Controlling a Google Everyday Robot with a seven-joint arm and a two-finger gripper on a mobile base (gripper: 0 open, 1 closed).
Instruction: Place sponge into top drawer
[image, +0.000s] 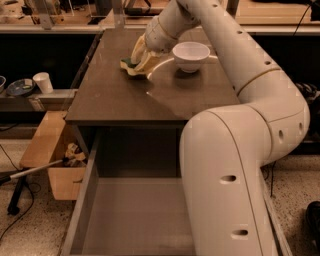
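Upper centre of frame: gripper (141, 54) just above the worktop (165, 100), with the sponge (129, 64). Sponge's green edge pokes out at its left. Grip state: shut, holding the sponge. White bowl (190, 54) just right. Top drawer (135, 220) pulled out, lower frame.

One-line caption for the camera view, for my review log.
Gripper holding the sponge just above the table, left of the white bowl; top drawer open below.

A wavy-edged sponge (129, 65), dark green over yellow foam, is held by the gripper just above the far part of the tabletop (150, 102), while the wide, shallow grey top drawer (135, 215) stands pulled open below
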